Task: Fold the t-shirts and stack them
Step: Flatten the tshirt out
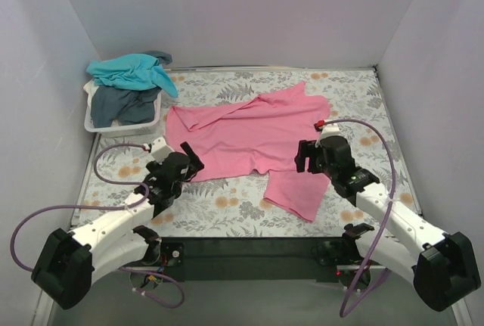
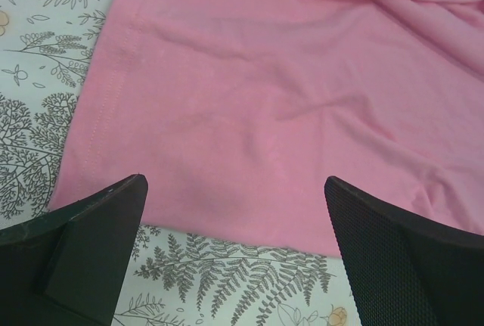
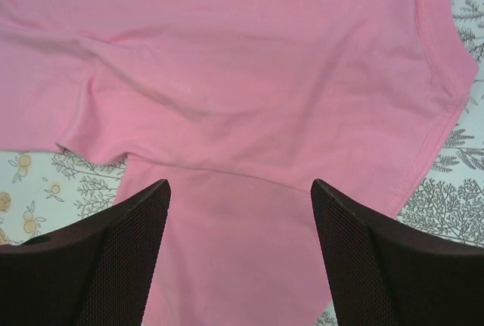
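The pink t-shirt (image 1: 249, 133) lies spread, partly rumpled, on the floral table; one sleeve (image 1: 296, 194) points toward the near edge. The teal t-shirt (image 1: 130, 70) and the dark grey-blue t-shirt (image 1: 128, 104) hang in the white basket (image 1: 92, 125) at the far left. My left gripper (image 1: 187, 161) is open and empty over the pink shirt's near left hem (image 2: 227, 152). My right gripper (image 1: 306, 156) is open and empty above the pink shirt's sleeve seam (image 3: 242, 182).
The table wears a floral cloth (image 1: 227, 209). White walls close in the left, back and right sides. The basket stands against the left wall.
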Tool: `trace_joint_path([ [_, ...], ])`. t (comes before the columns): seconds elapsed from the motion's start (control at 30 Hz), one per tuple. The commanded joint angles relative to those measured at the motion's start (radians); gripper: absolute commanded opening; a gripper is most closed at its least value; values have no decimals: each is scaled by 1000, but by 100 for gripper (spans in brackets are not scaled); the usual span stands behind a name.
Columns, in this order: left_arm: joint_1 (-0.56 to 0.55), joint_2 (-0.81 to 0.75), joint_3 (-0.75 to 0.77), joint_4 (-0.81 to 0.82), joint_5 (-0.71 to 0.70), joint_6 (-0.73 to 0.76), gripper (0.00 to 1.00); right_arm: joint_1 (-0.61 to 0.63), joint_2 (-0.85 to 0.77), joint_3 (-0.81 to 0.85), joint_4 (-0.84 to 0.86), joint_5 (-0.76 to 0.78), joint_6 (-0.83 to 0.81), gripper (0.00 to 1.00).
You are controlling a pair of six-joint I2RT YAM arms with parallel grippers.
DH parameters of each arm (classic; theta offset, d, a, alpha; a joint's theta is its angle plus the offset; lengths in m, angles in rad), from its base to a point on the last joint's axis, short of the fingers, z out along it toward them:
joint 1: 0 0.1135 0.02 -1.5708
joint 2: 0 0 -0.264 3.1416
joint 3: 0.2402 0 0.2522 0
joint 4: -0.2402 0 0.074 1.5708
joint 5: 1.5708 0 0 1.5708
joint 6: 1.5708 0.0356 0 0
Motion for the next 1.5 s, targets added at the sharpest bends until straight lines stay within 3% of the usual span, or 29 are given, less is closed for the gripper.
trace_joint_path([
  [0.0, 4, -62, 36, -139, -72, -100, 98, 5, 14, -22, -15, 39, 43, 68],
  [0.23, 4, 70, 131, -476, -105, -341, 98, 5, 86, -25, -11, 48, 121, 69],
  [0.43, 6, 88, 156, -575, -156, -447, 98, 2, 111, -60, 3, 42, 134, 71],
  [0.67, 101, 125, 154, -515, -107, -366, 96, -22, 102, -107, 11, 26, 149, 73],
  [0.93, 147, 110, 139, -446, -69, -318, 78, -53, 76, -149, 15, 6, 149, 74],
  [0.97, 150, 114, 136, -438, -52, -315, 71, -53, 65, -147, 15, 5, 147, 74],
  [1.07, 153, 149, 130, -406, -27, -309, 63, -54, 41, -152, 14, 6, 149, 74],
  [1.47, 230, 142, 78, -322, 54, -271, 54, -57, -39, -190, 11, 3, 164, 74],
])
